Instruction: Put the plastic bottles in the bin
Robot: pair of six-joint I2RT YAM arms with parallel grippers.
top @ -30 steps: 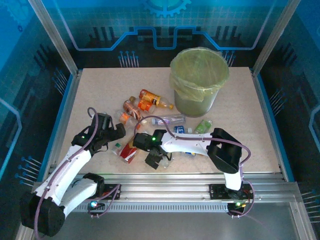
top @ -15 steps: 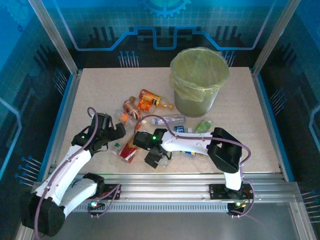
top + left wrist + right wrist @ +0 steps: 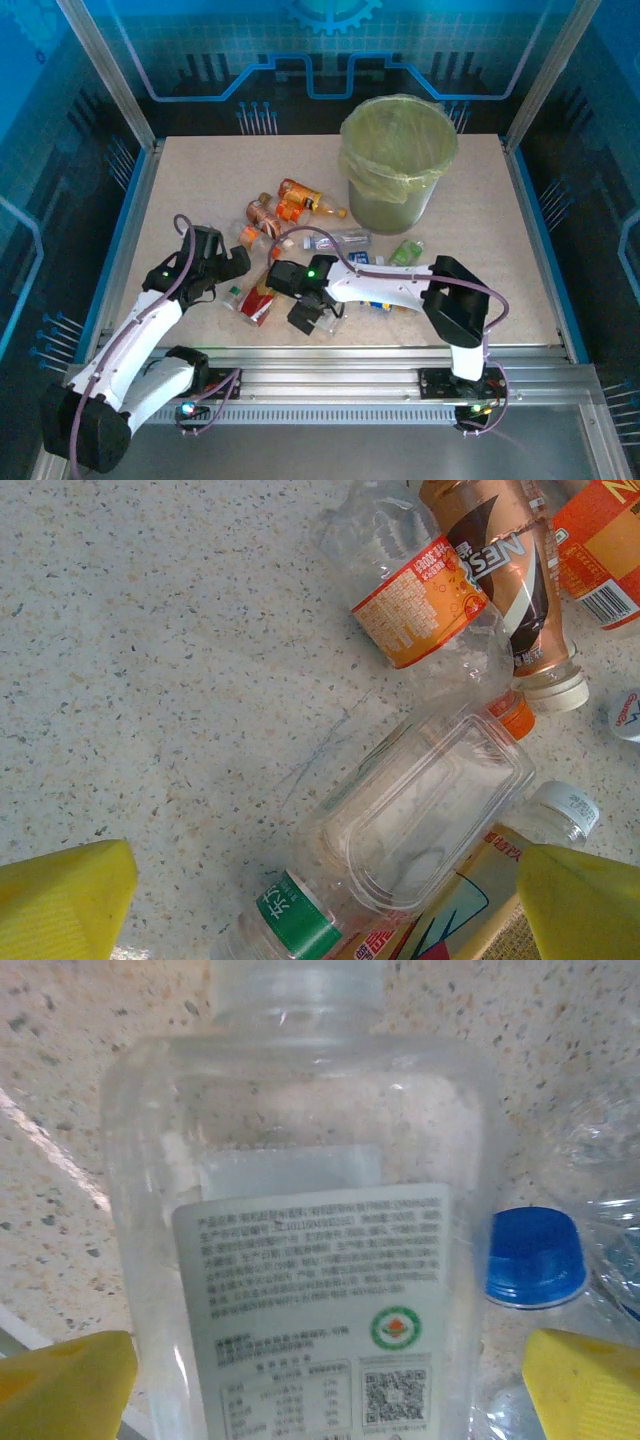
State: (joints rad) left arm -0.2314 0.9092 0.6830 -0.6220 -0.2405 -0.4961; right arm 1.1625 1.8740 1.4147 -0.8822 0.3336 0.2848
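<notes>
While the right gripper (image 3: 330, 1385) hangs low, its yellow fingers spread wide, a clear white-labelled bottle (image 3: 300, 1160) lies between them with a blue cap (image 3: 535, 1257) just beside it. The left gripper (image 3: 325, 900), also wide, straddles a clear green-labelled bottle (image 3: 400, 820). Orange and brown bottles (image 3: 298, 195) lie beyond, and the bin (image 3: 390, 205) stands farther back.

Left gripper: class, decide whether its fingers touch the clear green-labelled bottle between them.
Apart. The left wrist view shows bare table between one finger of the open left gripper and the clear bottle, and a yellow-labelled bottle before the other finger.
</notes>
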